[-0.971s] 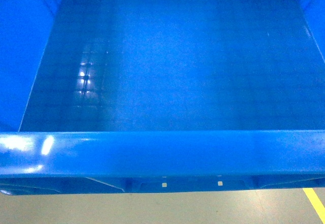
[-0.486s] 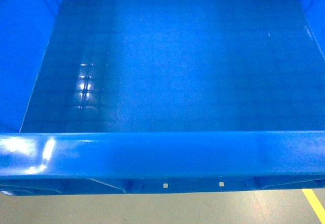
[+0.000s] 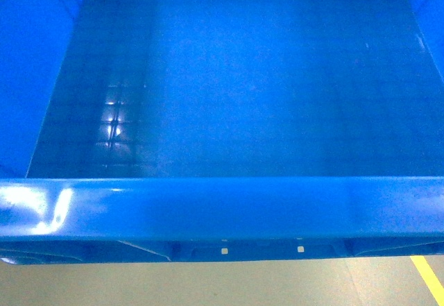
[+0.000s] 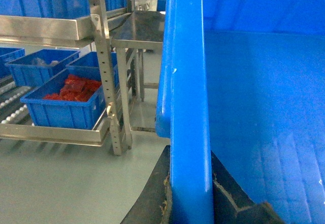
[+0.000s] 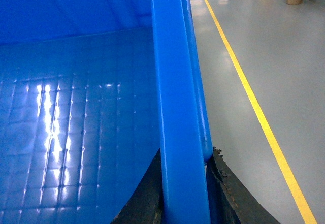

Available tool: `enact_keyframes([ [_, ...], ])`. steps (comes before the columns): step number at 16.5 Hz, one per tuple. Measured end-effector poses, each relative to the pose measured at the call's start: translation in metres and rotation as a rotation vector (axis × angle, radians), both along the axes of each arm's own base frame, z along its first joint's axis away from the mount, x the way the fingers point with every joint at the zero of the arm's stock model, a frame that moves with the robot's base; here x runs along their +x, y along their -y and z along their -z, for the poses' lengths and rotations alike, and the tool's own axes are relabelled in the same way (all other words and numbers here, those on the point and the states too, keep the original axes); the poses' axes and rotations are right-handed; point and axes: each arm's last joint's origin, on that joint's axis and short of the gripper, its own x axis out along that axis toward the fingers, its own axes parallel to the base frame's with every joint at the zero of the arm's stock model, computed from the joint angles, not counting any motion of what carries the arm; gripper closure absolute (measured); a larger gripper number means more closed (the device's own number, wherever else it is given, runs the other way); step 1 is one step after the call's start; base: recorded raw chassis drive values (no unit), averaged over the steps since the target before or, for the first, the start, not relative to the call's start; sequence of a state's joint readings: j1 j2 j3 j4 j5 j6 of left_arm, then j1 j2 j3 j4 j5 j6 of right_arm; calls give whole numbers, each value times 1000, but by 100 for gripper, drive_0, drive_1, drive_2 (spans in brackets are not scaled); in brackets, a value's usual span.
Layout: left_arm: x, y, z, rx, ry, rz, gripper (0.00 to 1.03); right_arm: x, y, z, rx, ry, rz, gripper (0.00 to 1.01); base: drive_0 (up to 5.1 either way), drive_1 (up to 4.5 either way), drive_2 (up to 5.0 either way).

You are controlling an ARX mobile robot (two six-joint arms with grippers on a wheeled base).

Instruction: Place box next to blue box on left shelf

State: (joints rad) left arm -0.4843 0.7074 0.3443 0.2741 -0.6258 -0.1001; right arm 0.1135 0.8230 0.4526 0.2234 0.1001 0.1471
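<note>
Grey polished floor (image 5: 264,41) is stretching out under everything, and a yellow line (image 5: 244,82) is running along it on the right side. Filling nearly the whole head view is the box (image 3: 229,91), big and bright blue, its square-grid floor gleaming with a light reflection at the left, its thick rolled rim (image 3: 222,212) crossing the bottom of the picture with a strip of floor showing below it.

Over on the left wrist view, the left gripper (image 4: 190,203) is biting on the box's side wall, dark pads sitting on either side of the blue rim, pinching it between them. The wall is rising straight up the middle of that picture, with the inside of the box to the right.

Same story on the right wrist view: the right gripper (image 5: 183,193) is clamping the opposite wall, black worn pads pressing the rim from both sides, the grid floor shining to the left.

So the box is being held by both walls, above the floor, not on any rack. Beyond it, in the left wrist view, the left shelf (image 4: 56,127) is standing well apart, a metal frame with white rollers peeking at its left edge. On it a blue bin with red packets (image 4: 66,99) is sitting, another blue bin (image 4: 40,66) just behind. A steel table (image 4: 137,31) is standing beside the shelf's upright post.
</note>
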Motion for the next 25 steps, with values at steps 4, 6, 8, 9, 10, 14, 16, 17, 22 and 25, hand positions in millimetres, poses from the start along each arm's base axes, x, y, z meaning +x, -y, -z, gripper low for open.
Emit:
enact_keyframes([
  [4,0,0,0,0,-2,0,93,0,0,0,0,2,0,86,-2,411,-416],
  [6,0,0,0,0,-1,0,93,0,0,0,0,2,1,86,-7,407,-420],
  [8,0,0,0,2,-4,0,93,0,0,0,0,-1,2,86,-8,406,-421],
  [9,0,0,0,0,0,0,93,0,0,0,0,3,0,86,0,0,0],
  [10,0,0,0,0,2,0,93,0,0,0,0,2,0,86,0,0,0],
  [14,0,0,0,-2,1,2,93,0,0,0,0,-1,3,86,-318,10,329],
  [16,0,0,1,-1,-4,1,93,0,0,0,-1,-2,1,86,-393,12,471],
  [17,0,0,1,-2,-3,1,93,0,0,1,-1,-3,2,86,-401,16,465],
  [22,0,0,1,0,-7,0,93,0,0,0,-1,-1,1,86,-446,67,410],
  [25,0,0,1,-1,-4,0,93,0,0,0,-1,0,1,86,-475,109,366],
])
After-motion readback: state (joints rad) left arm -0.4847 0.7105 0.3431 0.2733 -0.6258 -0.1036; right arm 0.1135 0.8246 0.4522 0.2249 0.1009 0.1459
